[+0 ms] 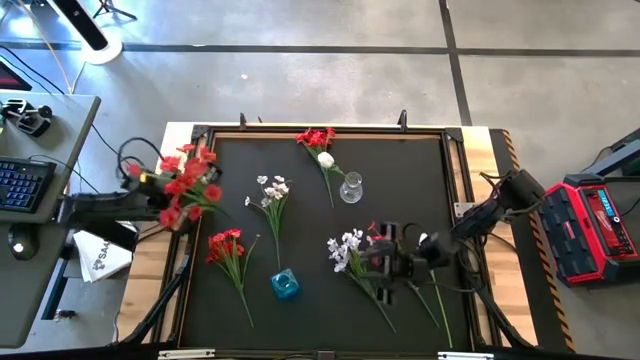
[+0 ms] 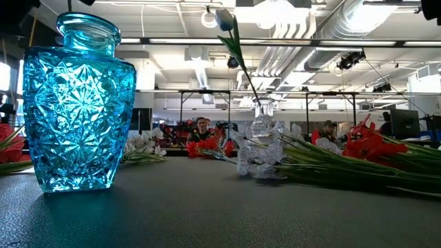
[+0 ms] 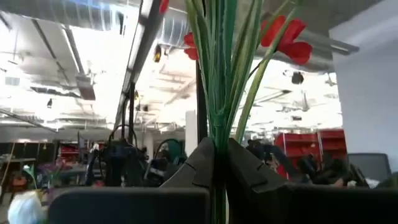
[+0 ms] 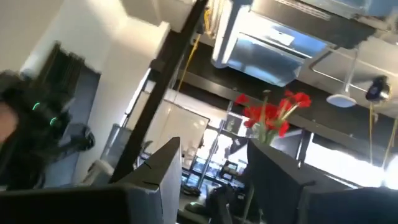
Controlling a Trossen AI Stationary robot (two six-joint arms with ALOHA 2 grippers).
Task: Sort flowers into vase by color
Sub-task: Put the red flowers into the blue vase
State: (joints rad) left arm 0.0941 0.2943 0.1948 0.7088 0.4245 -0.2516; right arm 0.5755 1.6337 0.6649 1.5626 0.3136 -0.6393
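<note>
My left gripper (image 1: 158, 195) is at the mat's left edge, shut on a bunch of red flowers (image 1: 188, 182); its wrist view shows green stems (image 3: 217, 93) between the fingers and red blooms (image 3: 286, 34) beyond. My right gripper (image 1: 395, 262) is open low over the mat's right part, beside a white sprig (image 1: 348, 250) lying flat; nothing is between its fingers (image 4: 214, 180). A blue glass vase (image 1: 285, 285) (image 2: 76, 103) stands near the near edge. A clear vase (image 1: 351, 187) (image 2: 262, 127) holds one pale-bloomed stem (image 2: 234, 41). More red (image 1: 228, 248) (image 1: 316, 137) and white (image 1: 272, 192) sprigs lie on the mat. My left gripper pinches a bundle of several green stems (image 3: 219, 140) between its two fingers (image 3: 199, 165). The stems run on past the fingertips and the red blooms spread beyond them. In the high view the bunch is lifted clear of the mat, blooms toward the table's right.
The dark mat (image 1: 420, 170) has a raised frame with wooden table margins. A keyboard (image 1: 22, 185) and a paper (image 1: 100, 255) lie off the table to the left, a red case (image 1: 600, 225) to the right. People show in the room behind in the low view.
</note>
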